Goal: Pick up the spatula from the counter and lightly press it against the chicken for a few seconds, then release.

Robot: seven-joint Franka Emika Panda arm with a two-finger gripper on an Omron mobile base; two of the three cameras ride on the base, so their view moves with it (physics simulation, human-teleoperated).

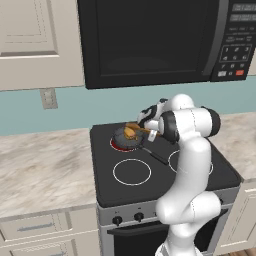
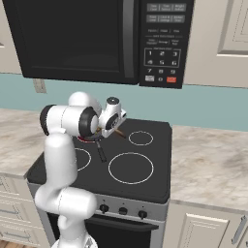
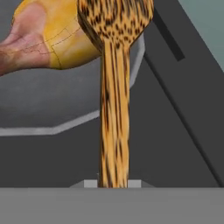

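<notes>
1 spatula (image 3: 114,109), 1 bit of chicken (image 3: 48,35), 1 pan (image 3: 65,100). So the tool (image 3: 113,183) is clamped tight on the spatula handle just outside the pan's rim, blade laid against the chicken sitting in the pan.

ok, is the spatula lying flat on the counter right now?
No: the spatula is held by its handle in the gripper, with its blade reaching over the chicken in the pan.
</notes>
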